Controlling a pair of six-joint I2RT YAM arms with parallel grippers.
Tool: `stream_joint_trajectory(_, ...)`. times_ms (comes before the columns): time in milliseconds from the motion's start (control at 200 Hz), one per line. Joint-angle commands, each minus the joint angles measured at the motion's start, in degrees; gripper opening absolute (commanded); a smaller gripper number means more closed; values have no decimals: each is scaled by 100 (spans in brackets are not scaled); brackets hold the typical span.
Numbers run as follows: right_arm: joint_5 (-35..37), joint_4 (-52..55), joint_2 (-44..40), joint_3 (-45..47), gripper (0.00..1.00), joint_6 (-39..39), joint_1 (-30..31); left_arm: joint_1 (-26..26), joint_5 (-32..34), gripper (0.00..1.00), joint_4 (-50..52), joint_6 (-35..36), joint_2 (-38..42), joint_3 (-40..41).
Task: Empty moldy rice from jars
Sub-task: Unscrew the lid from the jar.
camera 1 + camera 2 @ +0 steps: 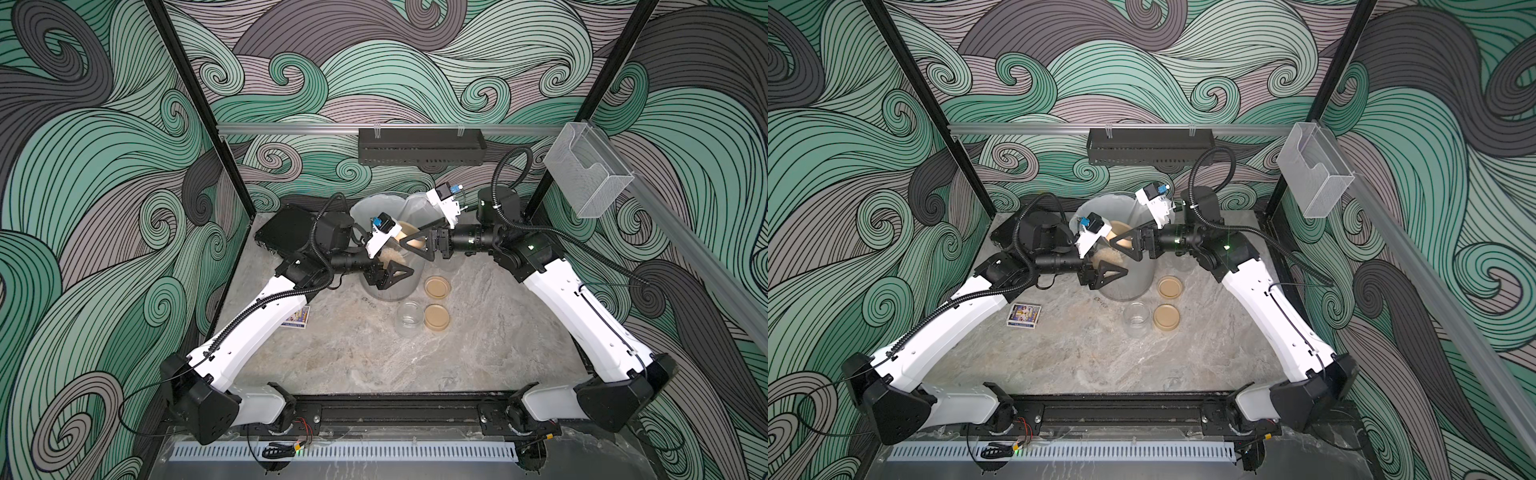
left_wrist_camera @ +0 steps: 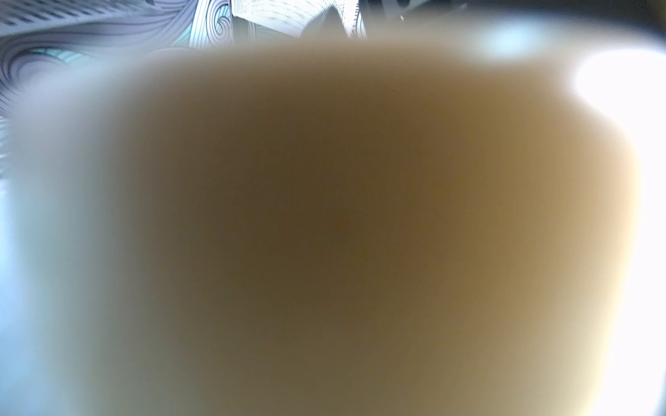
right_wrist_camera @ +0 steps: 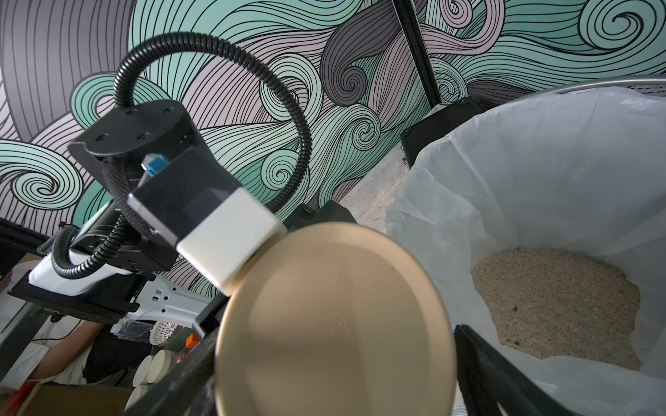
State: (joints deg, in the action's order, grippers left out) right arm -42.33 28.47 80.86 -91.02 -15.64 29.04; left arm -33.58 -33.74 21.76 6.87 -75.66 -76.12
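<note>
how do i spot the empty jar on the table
In both top views, find the tall white-lined bin. Below it in the picture stands a small clear jar. It is open and see-through, unlike the two tan lids by it.

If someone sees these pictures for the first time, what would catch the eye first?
First, the left arm and the right arm meeting above the wastebasket at the back of the table, with a tan-lidded jar between them. Next, the pale rice lying in its white liner. In front of it are two loose tan lids and an empty clear jar.
</note>
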Motion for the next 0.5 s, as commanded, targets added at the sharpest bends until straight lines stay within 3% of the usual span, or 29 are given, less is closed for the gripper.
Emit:
stream_joint_trajectory(0, 4, -111, 75, -239, 88, -45, 8, -61, -343, 34, -486, -37, 61, -99)
stream_joint_trajectory(160, -105, -130, 156, -289, 77, 6, 9, -61, -445, 34, -602, -198, 120, -101)
stream_joint_trajectory(305, -464, 90, 167, -334, 73, 524, 6, -52, -651, 34, -567, -332, 159, -225)
stream_joint_trajectory(495, -1476, 129, 135, -386, 76, 1287, -44, 109, -1873, 34, -666, -865, -8, -410)
